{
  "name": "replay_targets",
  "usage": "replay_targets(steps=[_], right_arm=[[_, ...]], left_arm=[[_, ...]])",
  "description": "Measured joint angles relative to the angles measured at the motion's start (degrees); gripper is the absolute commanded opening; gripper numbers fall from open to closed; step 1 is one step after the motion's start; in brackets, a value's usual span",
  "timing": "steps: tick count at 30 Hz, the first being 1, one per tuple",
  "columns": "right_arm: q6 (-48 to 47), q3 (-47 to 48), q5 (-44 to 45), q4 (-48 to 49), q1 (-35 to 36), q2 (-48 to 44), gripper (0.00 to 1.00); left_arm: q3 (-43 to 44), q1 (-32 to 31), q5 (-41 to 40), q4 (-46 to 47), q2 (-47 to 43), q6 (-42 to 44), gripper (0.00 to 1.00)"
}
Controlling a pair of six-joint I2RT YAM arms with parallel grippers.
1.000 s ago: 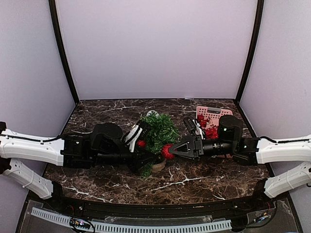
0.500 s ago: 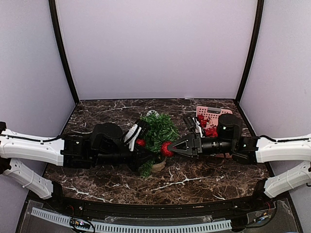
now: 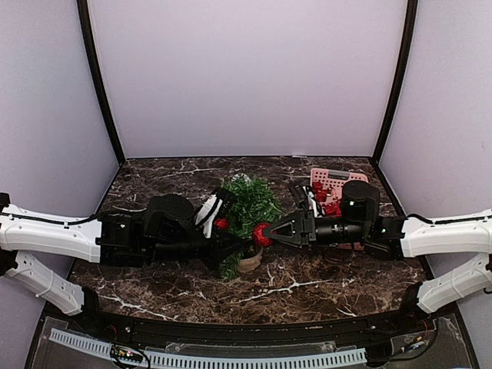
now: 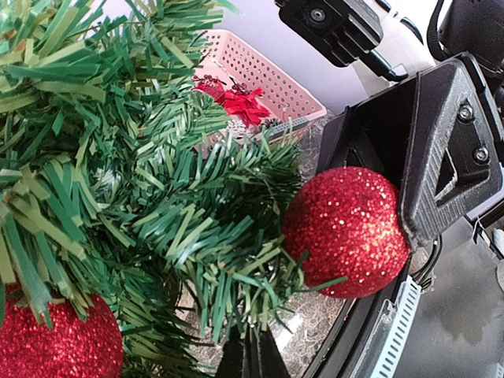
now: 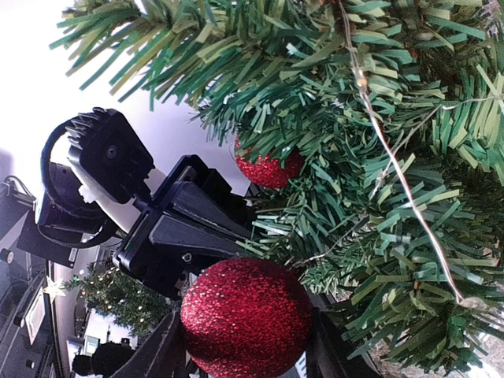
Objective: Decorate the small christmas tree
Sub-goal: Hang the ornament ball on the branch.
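Observation:
The small christmas tree (image 3: pixel 247 206) stands mid-table on its tan base (image 3: pixel 250 263), bushy green in both wrist views (image 4: pixel 118 157) (image 5: pixel 378 157). My right gripper (image 3: pixel 264 234) holds a red glitter ball (image 3: pixel 260 233), which touches the tree's right-side needles. The ball (image 5: pixel 246 315) sits between my right gripper's (image 5: pixel 246 335) dark fingers and shows large in the left wrist view (image 4: pixel 346 232). My left gripper (image 3: pixel 234 247) (image 4: pixel 252 356) is shut, pinching a low branch tip. A second red ball (image 3: pixel 221 224) (image 5: pixel 269 169) (image 4: pixel 55 346) hangs on the tree's left side.
A pink basket (image 3: pixel 338 183) (image 4: pixel 268 75) with red and white ornaments sits at the back right, behind the right arm. Both arms lie low across the marble table (image 3: pixel 307 280), meeting at the tree. Purple walls close in the back and sides.
My right gripper has carried the red ball a little left and up, closer into the tree's branches. The left arm and the tree have stayed put.

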Motion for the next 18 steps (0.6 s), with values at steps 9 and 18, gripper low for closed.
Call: replay_targets(steps=[9, 18], right_arm=[[1.20, 0.00, 0.61, 0.46, 0.00, 0.46, 0.34], [2.12, -0.13, 0.66, 1.25, -0.02, 0.74, 0.34]], left_arm=[[0.00, 0.00, -1.38, 0.00, 0.00, -1.01, 0.03], [-0.07, 0.00, -1.49, 0.00, -0.04, -1.31, 0.18]])
